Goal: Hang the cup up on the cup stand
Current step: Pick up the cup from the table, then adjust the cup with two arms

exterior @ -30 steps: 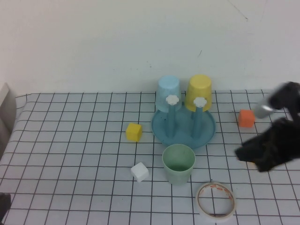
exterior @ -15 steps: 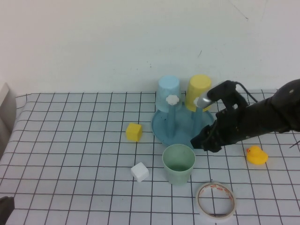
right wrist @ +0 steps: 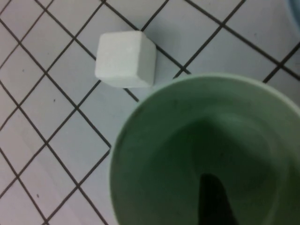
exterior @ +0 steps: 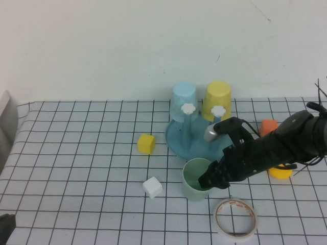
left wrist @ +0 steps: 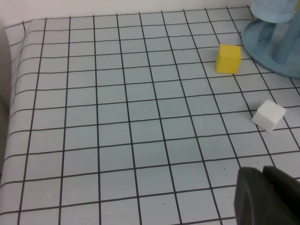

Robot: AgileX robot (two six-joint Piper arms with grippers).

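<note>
Right wrist view, finger [right wrist: 213,199] inside cup [right wrist: 187,140]

Our right arm [exterior: 276,148] is matte black and bulky, with a short silver-grey cylinder [exterior: 210,133] on its wrist and thin black cables [exterior: 316,107] curling out behind. Our right gripper [exterior: 208,179] is black too. Our left gripper [left wrist: 265,197] shows two dark, rounded fingers.

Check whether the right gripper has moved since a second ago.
Yes. The right gripper has swung in from the table's right edge, leftward past the cup stand, to the green cup, jaws open at its rim.
</note>
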